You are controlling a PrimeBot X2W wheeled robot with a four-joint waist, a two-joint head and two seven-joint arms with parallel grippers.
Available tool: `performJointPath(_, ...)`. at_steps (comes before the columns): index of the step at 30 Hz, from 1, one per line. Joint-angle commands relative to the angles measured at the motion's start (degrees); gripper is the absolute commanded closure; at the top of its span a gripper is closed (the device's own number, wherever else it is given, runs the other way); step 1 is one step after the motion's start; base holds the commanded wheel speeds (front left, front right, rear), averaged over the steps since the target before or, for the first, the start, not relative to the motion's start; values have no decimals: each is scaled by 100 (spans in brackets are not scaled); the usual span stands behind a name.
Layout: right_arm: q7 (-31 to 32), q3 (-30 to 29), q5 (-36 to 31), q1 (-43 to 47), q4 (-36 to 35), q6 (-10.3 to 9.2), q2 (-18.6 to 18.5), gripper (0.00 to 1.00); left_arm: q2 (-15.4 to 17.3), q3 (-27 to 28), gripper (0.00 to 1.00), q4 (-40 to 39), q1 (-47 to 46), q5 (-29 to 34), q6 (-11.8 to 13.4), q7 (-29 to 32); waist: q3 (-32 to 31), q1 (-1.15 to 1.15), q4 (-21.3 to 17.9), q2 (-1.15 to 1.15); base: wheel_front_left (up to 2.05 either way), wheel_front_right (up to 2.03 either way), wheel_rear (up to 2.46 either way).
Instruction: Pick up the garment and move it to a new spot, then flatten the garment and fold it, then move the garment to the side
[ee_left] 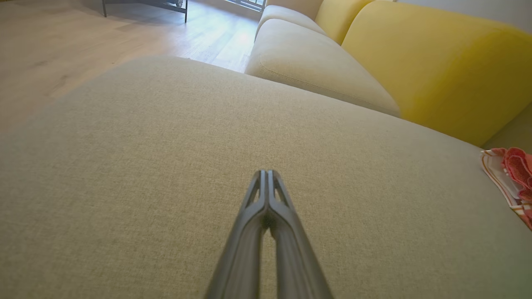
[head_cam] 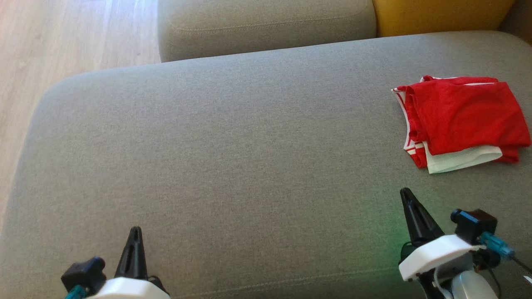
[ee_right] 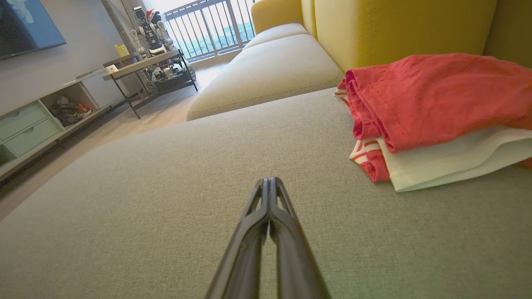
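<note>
Plainly, the left claw (head_cam: pixel 135 230) is hanging low over the near edge of the sofa seat (head_cam: pixel 228 145). Its two dark fingers are pressing together tip to tip and gripping nothing, and in its own wrist view bare grey fabric is stretching away ahead of it. The right claw (head_cam: pixel 406 192) is doing the same at the near right, with its fingers meeting along their length, nothing between them, and its tip pointing out across the seat. Whether either claw is touching the fabric I cannot tell.

Moving outward from the right claw, the garment (head_cam: pixel 461 120) is lying near it, ahead and a little to the right, with a strip of bare seat separating the two. It is a red piece with white trim, sitting as a compact stack of layers with a white layer poking out along its near edge. It is resting toward the far right of the seat, close to the yellow backrest (head_cam: pixel 436 14). From the left claw it is well apart, across most of the seat.

Judging by how things are lying, the garment is looking folded and set off to the side, so the task seems to be at its last step or already done.

If the fold is good enough, the next move is asking only that both arms pull away without brushing the stack. If it is needing tidying, since the layers are not lining up at the near edge, the right claw would have to open first. It would then come in low at that edge and pinch every layer together.
</note>
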Motion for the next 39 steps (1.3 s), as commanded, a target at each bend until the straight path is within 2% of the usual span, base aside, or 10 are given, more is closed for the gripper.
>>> performJointPath(1,42,-29,191,-278,-223,0,-3,100,39,78,100,-152,-282,-168,-53,40,0,0,3,0,0,0,0)
performJointPath(39,658,-198,2720,-282,-408,-1,-1,100,98,365,100,0,-691,-2563,-351,605,0,0,60,0,0,0,0)
